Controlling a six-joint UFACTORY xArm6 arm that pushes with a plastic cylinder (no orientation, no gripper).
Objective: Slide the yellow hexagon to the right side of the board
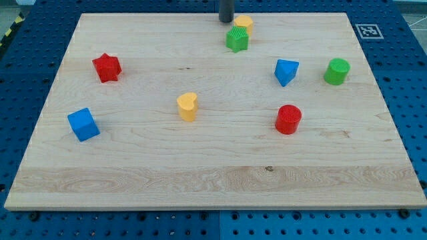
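Note:
The yellow hexagon (244,23) sits near the view's top edge of the wooden board (213,173), a little right of centre. A green star (237,39) lies just below it, touching or nearly touching it. My tip (226,21) is at the top of the view, just left of the yellow hexagon and above the green star, close to both. Only the rod's lower end shows.
A blue block (286,71) and a green cylinder (337,71) lie at the right. A red cylinder (288,119) is lower right of centre. A yellow heart (188,106) is mid-board. A red star (107,67) and a blue cube (83,124) are at the left.

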